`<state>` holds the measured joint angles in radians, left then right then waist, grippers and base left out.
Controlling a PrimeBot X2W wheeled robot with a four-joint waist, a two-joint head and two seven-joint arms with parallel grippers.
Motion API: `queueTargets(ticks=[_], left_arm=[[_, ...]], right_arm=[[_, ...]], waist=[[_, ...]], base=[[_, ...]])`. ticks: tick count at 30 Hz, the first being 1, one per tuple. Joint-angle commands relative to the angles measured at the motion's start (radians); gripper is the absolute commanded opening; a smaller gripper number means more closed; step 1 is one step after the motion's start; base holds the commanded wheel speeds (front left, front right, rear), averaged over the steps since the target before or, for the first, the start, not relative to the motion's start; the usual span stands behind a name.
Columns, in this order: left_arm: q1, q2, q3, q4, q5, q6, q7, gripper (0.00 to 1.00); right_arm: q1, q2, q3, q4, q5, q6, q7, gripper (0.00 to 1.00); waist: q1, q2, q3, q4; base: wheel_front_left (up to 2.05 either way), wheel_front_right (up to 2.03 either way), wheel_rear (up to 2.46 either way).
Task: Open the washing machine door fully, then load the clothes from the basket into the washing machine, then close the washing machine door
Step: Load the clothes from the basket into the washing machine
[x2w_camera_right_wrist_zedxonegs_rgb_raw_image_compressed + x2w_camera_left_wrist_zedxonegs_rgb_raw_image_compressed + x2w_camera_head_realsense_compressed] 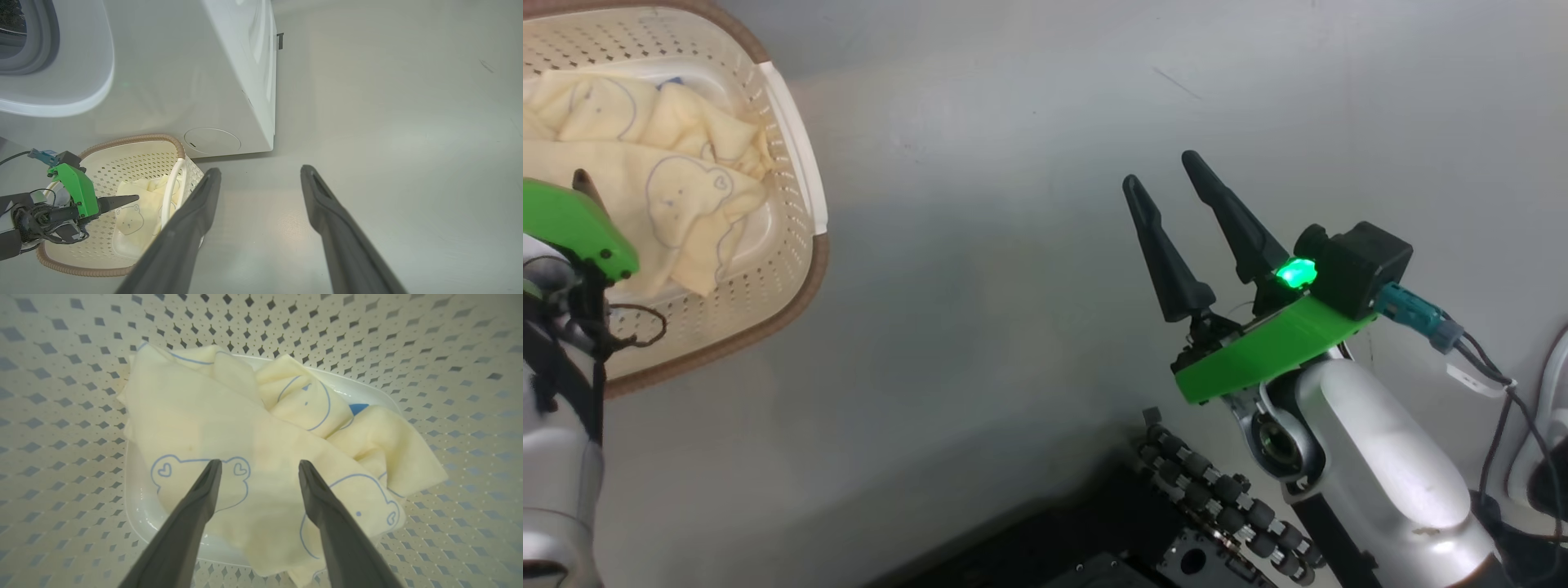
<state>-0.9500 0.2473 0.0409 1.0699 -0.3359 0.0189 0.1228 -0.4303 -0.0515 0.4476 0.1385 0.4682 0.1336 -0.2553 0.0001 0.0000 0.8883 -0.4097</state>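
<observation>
Since the left claw (259, 462) hangs released over the clothes (229, 428) in the basket (768, 278), upper left of frame, a shallow pinch might grab just one layer. Right claw (1161, 168) is released too.

- Soft, even light falls on the grey floor (1013, 245), with a faint shadow beside the basket (776, 273).
- A green lamp (1294, 272) glows, slightly blown out.
- Left wrist view looks pale; basket holes stretch toward the edges.
- Right wrist view shows dull glare on the floor.
</observation>
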Motion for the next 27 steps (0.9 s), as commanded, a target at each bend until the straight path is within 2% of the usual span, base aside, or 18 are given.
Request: queueTargets(ticks=[1, 15, 27], left_arm=[[0.007, 0.047, 0.012, -0.008, 0.004, 0.009, 0.004, 1.00], [-0.051, 0.102, -0.027, 0.001, 0.026, 0.020, 0.027, 1.00], [-0.106, 0.099, -0.078, 0.021, 0.051, 0.024, 0.034, 1.00]], right_arm=[[0.018, 0.001, 0.016, -0.027, 0.011, -0.003, -0.006, 1.00], [0.002, 0.001, 0.036, -0.058, 0.034, -0.003, -0.006, 1.00], [0.034, 0.001, 0.003, -0.071, 0.027, -0.003, -0.006, 1.00]], waist=[[-0.0001, 0.0000, 0.024, -0.013], [-0.0001, 0.0000, 0.098, -0.049], [-0.0001, 0.0000, 0.126, -0.038]], base=[[0.00, 0.00, 0.00], [0.00, 0.00, 0.00], [0.00, 0.00, 0.00]])
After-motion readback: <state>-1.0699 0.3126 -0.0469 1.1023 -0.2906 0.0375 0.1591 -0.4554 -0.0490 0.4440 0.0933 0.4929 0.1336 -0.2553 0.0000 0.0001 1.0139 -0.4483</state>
